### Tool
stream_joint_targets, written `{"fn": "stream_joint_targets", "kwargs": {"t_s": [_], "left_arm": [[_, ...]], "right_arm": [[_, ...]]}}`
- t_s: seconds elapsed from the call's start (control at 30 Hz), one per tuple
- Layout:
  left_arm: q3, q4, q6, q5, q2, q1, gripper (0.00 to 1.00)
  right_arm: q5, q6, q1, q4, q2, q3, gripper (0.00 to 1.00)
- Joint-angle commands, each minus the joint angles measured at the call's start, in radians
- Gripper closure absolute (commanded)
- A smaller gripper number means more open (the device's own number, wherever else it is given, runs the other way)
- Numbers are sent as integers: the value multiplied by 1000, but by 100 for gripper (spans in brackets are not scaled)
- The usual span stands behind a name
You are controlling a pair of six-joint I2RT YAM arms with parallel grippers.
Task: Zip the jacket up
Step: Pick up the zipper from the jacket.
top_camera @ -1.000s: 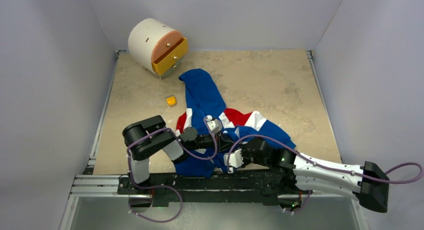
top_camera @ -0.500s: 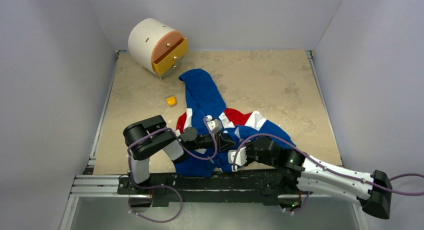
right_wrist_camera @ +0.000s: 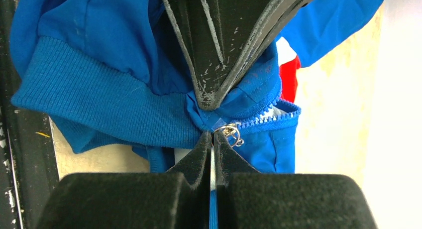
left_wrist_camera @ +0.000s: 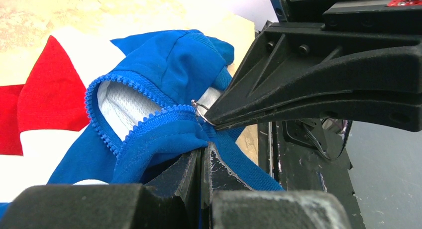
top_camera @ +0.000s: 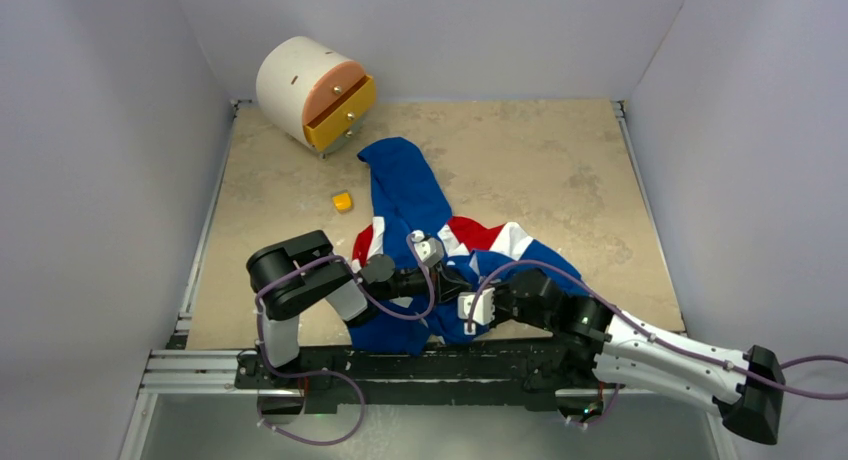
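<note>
The blue jacket (top_camera: 410,195), with red and white panels, lies crumpled in front of both arms. My left gripper (left_wrist_camera: 205,150) is shut on the blue hem fabric just below the bottom of the zipper (left_wrist_camera: 149,123). In the right wrist view its black fingers (right_wrist_camera: 211,64) come down from the top onto the same fold. My right gripper (right_wrist_camera: 211,136) is shut at the metal ring of the zipper pull (right_wrist_camera: 232,133), tip to tip with the left one. The zipper is parted above the pull and shows white lining (left_wrist_camera: 122,107). From above, both grippers (top_camera: 452,285) meet over the jacket's near part.
A white round drawer unit (top_camera: 300,75) with a yellow drawer part-open stands at the back left. A small yellow block (top_camera: 343,201) lies left of the jacket's sleeve. The black rail (top_camera: 400,365) runs along the near edge, and grey walls enclose the table.
The right gripper's jaws have closed at the zipper pull. The right arm's wrist has risen slightly and its elbow has shifted toward the lower right. The left arm has stayed still.
</note>
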Motion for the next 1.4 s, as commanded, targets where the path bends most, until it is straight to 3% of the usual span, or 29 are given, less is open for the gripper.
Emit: {"fn": "stream_joint_targets", "kwargs": {"t_s": [0.0,0.3,0.7,0.97,1.03,1.2,1.37], "left_arm": [[14,24,-20,26,10,-6,100],[11,24,-21,25,11,-6,100],[6,42,-26,23,16,-6,100],[1,43,-27,21,11,-6,100],[1,43,-27,20,9,-6,100],[0,41,-26,20,11,-6,100],[2,41,-28,20,13,-6,100]], "right_arm": [[-4,46,-27,62,28,45,100],[9,116,-31,194,109,7,100],[20,159,-32,196,143,10,84],[10,153,-32,203,162,9,80],[9,155,-32,210,165,8,81],[60,149,-31,219,157,5,100],[112,144,-32,246,115,1,100]]}}
